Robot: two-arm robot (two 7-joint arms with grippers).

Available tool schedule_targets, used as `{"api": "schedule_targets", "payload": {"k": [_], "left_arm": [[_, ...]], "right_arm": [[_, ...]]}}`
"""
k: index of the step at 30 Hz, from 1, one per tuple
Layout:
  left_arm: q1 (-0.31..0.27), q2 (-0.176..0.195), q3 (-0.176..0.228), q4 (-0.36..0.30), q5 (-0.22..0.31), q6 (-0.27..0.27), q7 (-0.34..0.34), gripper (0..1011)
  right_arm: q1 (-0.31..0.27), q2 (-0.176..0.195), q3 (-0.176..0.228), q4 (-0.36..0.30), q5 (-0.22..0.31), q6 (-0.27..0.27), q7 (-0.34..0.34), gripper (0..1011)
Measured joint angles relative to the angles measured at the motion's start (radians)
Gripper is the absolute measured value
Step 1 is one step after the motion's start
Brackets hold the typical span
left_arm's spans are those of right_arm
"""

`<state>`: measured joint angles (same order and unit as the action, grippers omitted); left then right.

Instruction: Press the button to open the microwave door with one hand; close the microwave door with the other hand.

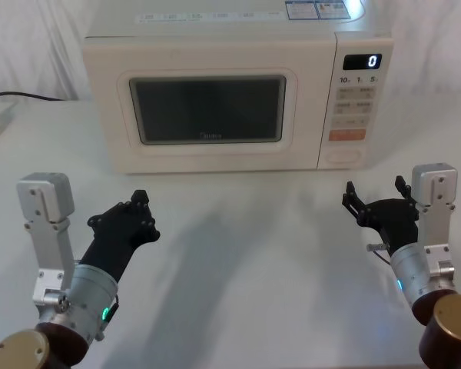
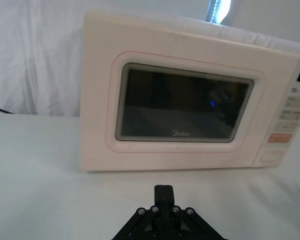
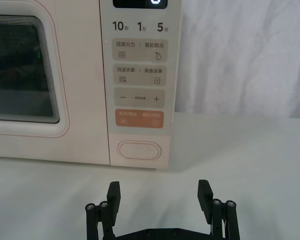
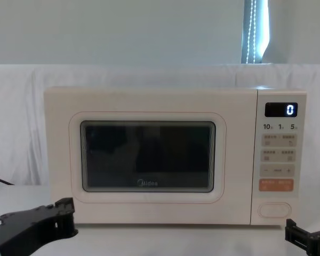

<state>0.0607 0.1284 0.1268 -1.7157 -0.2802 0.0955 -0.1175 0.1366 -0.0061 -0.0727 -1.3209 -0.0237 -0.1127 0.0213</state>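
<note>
Cream microwave, dark-windowed microwave door edged pink, orange key, black claws

White desk; white draped cloth backdrop; pale wall above; bright vertical light strip; black cable at left.

A cream microwave stands at the table's far edge, its door shut, button at lower right.
</note>
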Motion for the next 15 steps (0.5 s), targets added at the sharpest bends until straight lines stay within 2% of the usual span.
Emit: {"api": "schedule_targets", "payload": {"k": [15], "left_arm": [[0.003, -0.001, 0.001, 0.002, 0.011, -0.006, 0.011, 0]], "right_arm": [[0.0, 0.0, 0.0, 0.0, 0.0, 0.0, 0.0, 1002]]}}
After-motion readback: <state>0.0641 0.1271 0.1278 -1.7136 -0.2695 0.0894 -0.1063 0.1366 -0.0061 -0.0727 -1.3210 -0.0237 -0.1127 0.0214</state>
